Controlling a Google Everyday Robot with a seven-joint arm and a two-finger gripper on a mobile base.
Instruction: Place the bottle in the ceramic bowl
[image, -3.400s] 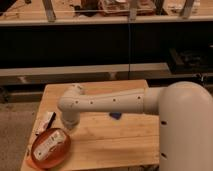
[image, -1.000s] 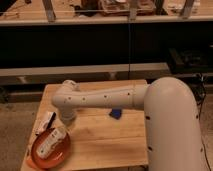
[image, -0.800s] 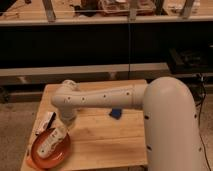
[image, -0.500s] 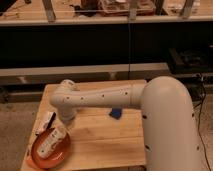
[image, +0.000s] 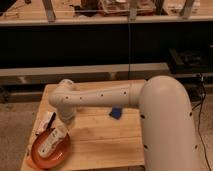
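Observation:
The ceramic bowl (image: 37, 156) is orange-red and shallow, and sits at the front left corner of the wooden table. The bottle (image: 51, 141) is slim and pale. It lies slanted inside the bowl with its upper end at the far right rim. My gripper (image: 62, 128) hangs from the white arm just above that rim, right at the bottle's upper end. I cannot tell whether it touches the bottle.
A flat whitish packet with dark markings (image: 44, 123) lies just behind the bowl near the table's left edge. A small blue object (image: 116, 113) lies mid-table. The wooden table (image: 105, 142) ends close to the bowl. Dark shelving stands behind.
Since the oldest frame the arm has shifted only slightly, keeping the gripper just above the bowl's rim. Over the last second almost nothing has moved.

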